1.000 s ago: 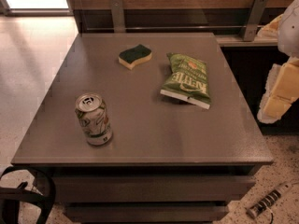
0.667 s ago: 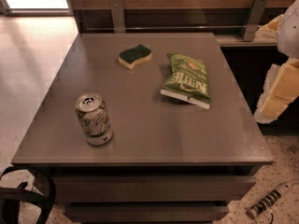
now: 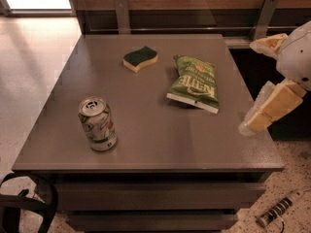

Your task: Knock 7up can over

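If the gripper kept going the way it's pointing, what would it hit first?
Probably the table at its right edge, not the 7up can: the gripper, at far right, angles down-left toward that edge. Depth is unclear.

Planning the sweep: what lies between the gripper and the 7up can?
Bare tabletop only, in the camera view. The gripper hangs at the table's right edge; the 7up can stands front-left; the Kettle chip bag lies just behind that line.

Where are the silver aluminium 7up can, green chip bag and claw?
silver aluminium 7up can (image 3: 97, 124), camera view, side wall.
green chip bag (image 3: 193, 81), camera view, front face.
claw (image 3: 248, 86), camera view, right edge, between fingertips.
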Tool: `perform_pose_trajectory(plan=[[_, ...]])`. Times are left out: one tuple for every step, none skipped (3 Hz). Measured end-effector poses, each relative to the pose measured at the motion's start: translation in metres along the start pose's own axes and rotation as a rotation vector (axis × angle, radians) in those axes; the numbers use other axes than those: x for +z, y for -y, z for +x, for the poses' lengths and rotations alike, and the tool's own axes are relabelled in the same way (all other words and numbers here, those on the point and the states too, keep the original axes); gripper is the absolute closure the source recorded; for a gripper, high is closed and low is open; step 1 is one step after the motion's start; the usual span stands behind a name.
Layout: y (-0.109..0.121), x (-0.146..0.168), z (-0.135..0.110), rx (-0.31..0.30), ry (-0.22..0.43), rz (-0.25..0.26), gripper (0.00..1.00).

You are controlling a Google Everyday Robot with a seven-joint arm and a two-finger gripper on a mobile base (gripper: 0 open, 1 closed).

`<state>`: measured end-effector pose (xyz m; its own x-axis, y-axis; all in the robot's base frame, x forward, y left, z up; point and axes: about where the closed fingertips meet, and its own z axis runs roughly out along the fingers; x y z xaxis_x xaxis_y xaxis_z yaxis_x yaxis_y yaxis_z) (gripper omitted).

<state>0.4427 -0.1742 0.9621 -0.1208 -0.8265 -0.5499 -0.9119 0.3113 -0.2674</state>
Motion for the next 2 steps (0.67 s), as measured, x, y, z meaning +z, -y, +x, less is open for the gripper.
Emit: perform_pose_trajectory(plan=[[-0.007,0.025,-0.018,0.015,0.176,-0.003,0.00],[-0.016,0.054,-0.042,0.030,0.340,-0.042,0.00]])
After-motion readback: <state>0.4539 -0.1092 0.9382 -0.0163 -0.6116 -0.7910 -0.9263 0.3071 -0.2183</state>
